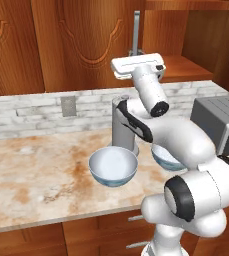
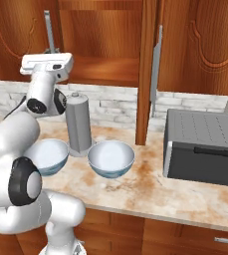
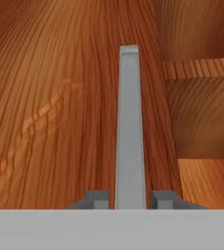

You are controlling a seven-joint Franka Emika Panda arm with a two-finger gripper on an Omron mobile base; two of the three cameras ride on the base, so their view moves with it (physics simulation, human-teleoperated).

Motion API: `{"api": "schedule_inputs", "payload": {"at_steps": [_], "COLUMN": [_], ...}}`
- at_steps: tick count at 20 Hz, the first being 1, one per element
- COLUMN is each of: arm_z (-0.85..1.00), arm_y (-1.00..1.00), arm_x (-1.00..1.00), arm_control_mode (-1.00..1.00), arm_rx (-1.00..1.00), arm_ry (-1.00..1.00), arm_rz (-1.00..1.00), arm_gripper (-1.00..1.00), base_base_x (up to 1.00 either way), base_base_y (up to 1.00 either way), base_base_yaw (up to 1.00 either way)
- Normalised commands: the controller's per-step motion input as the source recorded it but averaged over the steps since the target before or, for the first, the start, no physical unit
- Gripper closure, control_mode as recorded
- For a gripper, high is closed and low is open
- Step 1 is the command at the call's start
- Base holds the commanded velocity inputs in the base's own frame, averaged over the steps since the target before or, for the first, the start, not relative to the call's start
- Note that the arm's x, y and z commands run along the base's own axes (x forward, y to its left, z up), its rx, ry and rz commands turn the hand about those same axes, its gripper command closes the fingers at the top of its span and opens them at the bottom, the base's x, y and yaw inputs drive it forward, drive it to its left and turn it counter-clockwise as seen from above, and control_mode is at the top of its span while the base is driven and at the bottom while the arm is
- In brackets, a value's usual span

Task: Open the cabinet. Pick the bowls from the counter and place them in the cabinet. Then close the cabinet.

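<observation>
Here, in your left base view, the gripper (image 1: pixel 136 51) is raised to the bottom end of a silver bar handle (image 1: pixel 136 30) on the cabinet (image 1: pixel 81 40). The hand hides the fingertips, so from this side you cannot tell how wide they stand. Below, on the counter (image 1: pixel 41 175), one bowl (image 1: pixel 113 166) sits in front of the grey cylinder (image 1: pixel 120 125), well beneath the gripper; the second bowl (image 1: pixel 163 159) is half hidden behind the arm, to the right.

In your right base view, the gripper (image 2: pixel 51 51) sits at the foot of that same handle (image 2: pixel 49 31). The other cabinet door (image 2: pixel 146 69) stands swung out edge-on, with its own handle (image 2: pixel 156 64), and the cabinet's wooden shelf (image 2: pixel 103 69) shows between. The two bowls lie low on the counter (image 2: pixel 145 184), one (image 2: pixel 48 155) left of the grey cylinder (image 2: pixel 79 124) and one (image 2: pixel 111 158) right of it, both touching or just beside its base. A grey appliance (image 2: pixel 205 147) stands further right.

In your hand view, the two fingertips (image 3: pixel 96 199) flank the handle (image 3: pixel 130 127), one on each side, close against the bar; you cannot tell whether they press it or stand just clear. The door's wood runs behind the handle, and to the right the cabinet's interior and shelf (image 3: pixel 201 68) are exposed.
</observation>
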Motion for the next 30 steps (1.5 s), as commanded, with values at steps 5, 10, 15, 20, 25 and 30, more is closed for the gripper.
{"api": "schedule_inputs", "payload": {"at_steps": [5,10,15,20,25,30], "arm_z": [0.21,0.45,0.39,0.19,0.04,-0.10], "arm_y": [1.00,1.00,1.00,1.00,1.00,1.00], "arm_x": [-0.10,-0.56,-0.98,-1.00,-0.99,-0.79], "arm_control_mode": [-1.00,-1.00,-1.00,-1.00,-1.00,-1.00], "arm_rx": [-0.26,-0.08,0.00,0.00,0.00,0.00], "arm_ry": [0.36,0.39,0.38,0.35,0.18,0.00], "arm_rz": [0.07,0.03,-0.02,-0.11,-0.13,-0.18], "arm_gripper": [1.00,1.00,1.00,1.00,1.00,1.00], "base_base_x": [0.00,0.00,0.00,0.00,0.00,0.00], "base_base_y": [0.00,0.00,0.00,0.00,0.00,0.00], "base_base_yaw": [0.00,0.00,0.00,0.00,0.00,0.00]}}
